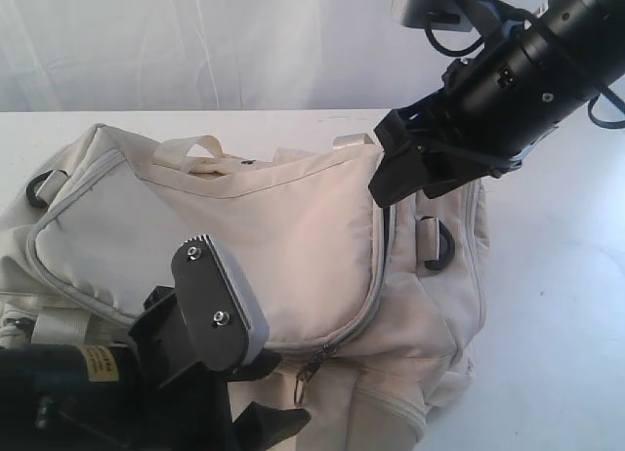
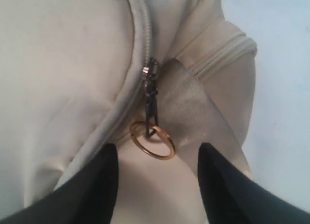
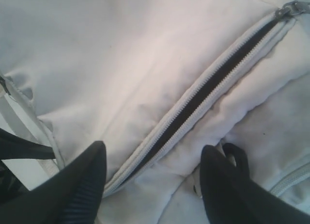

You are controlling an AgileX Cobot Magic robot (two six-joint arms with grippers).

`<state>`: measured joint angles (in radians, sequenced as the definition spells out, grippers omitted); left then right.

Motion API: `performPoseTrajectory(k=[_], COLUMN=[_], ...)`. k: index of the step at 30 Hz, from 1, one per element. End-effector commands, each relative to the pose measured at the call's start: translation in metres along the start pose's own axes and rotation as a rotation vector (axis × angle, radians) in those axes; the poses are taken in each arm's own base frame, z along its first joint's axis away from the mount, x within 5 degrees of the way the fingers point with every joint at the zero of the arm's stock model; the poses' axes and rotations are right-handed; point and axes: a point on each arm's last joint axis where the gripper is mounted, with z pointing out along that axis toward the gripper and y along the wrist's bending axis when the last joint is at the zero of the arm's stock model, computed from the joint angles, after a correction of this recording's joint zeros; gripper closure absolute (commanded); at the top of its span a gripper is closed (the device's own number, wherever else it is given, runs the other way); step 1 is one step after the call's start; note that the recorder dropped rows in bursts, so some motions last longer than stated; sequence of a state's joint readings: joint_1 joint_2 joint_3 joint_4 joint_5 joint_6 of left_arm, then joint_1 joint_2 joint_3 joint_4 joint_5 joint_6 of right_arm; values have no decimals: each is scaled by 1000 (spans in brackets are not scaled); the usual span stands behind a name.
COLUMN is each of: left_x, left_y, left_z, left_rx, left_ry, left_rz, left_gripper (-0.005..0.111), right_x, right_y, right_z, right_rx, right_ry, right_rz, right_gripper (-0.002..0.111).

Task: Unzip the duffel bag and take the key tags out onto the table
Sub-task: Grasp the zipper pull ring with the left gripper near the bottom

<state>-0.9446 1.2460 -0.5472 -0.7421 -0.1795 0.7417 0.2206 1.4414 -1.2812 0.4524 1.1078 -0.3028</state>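
The cream-white duffel bag (image 1: pixel 283 226) lies on the white table (image 1: pixel 566 305). Its grey zipper runs down the right side to a dark slider (image 1: pixel 311 368) near the front; the pull (image 2: pixel 151 95) carries a gold ring (image 2: pixel 152 140). My left gripper (image 2: pixel 157 158) is open, its fingers straddling the spot just short of that ring, touching nothing. My right gripper (image 3: pixel 152 158) hovers open over the upper right part of the bag, above a stretch of zipper (image 3: pixel 208 88) that gapes to show dark lining. The key tags are hidden.
A black D-ring (image 1: pixel 439 244) with a white strap tab sits on the bag's right side, another D-ring (image 1: pixel 37 189) at its far left end. A webbing handle (image 1: pixel 195 148) arches at the back. White curtain behind the table.
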Motion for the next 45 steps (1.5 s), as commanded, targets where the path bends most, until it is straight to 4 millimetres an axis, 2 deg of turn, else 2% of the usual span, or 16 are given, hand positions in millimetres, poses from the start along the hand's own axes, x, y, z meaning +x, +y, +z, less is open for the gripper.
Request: performPoseTrajectory(k=[1, 7, 14, 24, 31, 36, 38, 39, 41, 42, 45], left_x=[-1, 0, 1, 2, 2, -1, 0, 0, 0, 0, 4], left_y=[1, 3, 3, 2, -7, -4, -3, -3, -3, -3, 0], left_z=[5, 10, 10, 10, -1, -2, 0, 0, 1, 2, 11], left_rx=[-34, -53, -54, -39, 55, 24, 19, 18, 16, 13, -17], left_ry=[-14, -10, -10, 3, 32, -2, 1, 4, 4, 6, 27], left_rz=[-25, -39, -58, -55, -5, 185, 192, 190, 190, 189, 190], left_gripper=[52, 56, 80, 107, 107, 105, 93, 80, 62, 58, 58], right_x=[-1, -1, -1, -2, -2, -2, -2, -2, -2, -2, -2], right_y=[-2, -2, -3, -4, -4, -4, -4, -4, -4, -4, -4], right_z=[-1, -1, 1, 2, 2, 2, 2, 2, 2, 2, 2], right_rx=[9, 9, 8, 12, 12, 12, 12, 12, 12, 12, 12], right_ry=[-11, -9, -5, 0, 0, 0, 0, 0, 0, 0, 0], right_rz=[-5, -4, -3, -3, -3, -3, -3, -3, -3, -3, -3], right_gripper=[54, 54, 54, 54, 54, 54, 54, 54, 54, 54, 54])
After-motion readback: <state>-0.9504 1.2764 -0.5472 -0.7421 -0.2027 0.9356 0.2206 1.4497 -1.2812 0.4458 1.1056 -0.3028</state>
